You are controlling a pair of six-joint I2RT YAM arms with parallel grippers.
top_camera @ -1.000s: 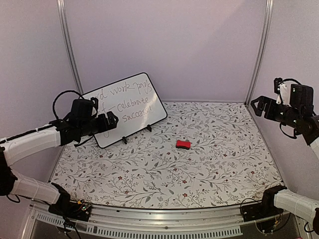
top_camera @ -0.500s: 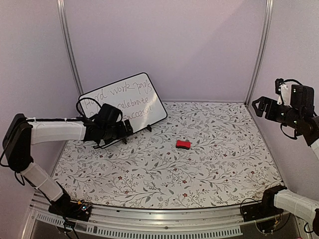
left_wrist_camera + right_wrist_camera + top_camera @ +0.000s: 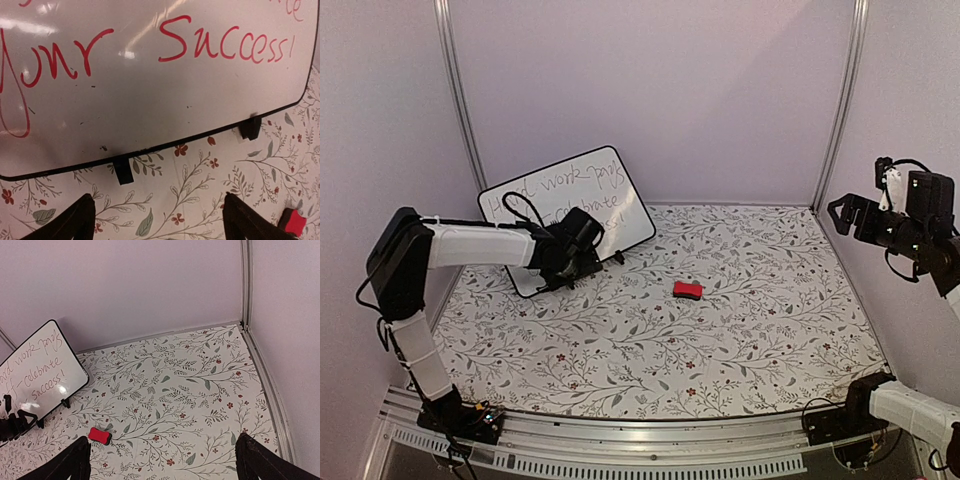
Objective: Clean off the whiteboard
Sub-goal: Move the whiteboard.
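Note:
The whiteboard (image 3: 620,190) leans on its two black feet at the back left, with red handwriting across it. Up close, the whiteboard (image 3: 150,90) shows "your Success!" above its black lower rim and both feet (image 3: 122,171). My left gripper (image 3: 588,247) hangs low in front of the board's bottom edge, open, its fingertips (image 3: 75,220) wide apart over the floral cloth with nothing between them. A small red eraser (image 3: 687,290) lies right of the board, apart from both grippers. My right gripper (image 3: 840,212) is raised at the far right, open and empty; its view shows the whiteboard (image 3: 42,370) and eraser (image 3: 99,435).
A floral table cover (image 3: 740,330) spreads under everything. Pale walls close the back and sides, with metal posts (image 3: 458,90) at the back corners. A metal rail (image 3: 640,455) runs along the near edge by the arm bases.
My left arm has swung right and forward, from the board's left edge to its lower middle, and its jaws have narrowed slightly. The right arm has barely moved.

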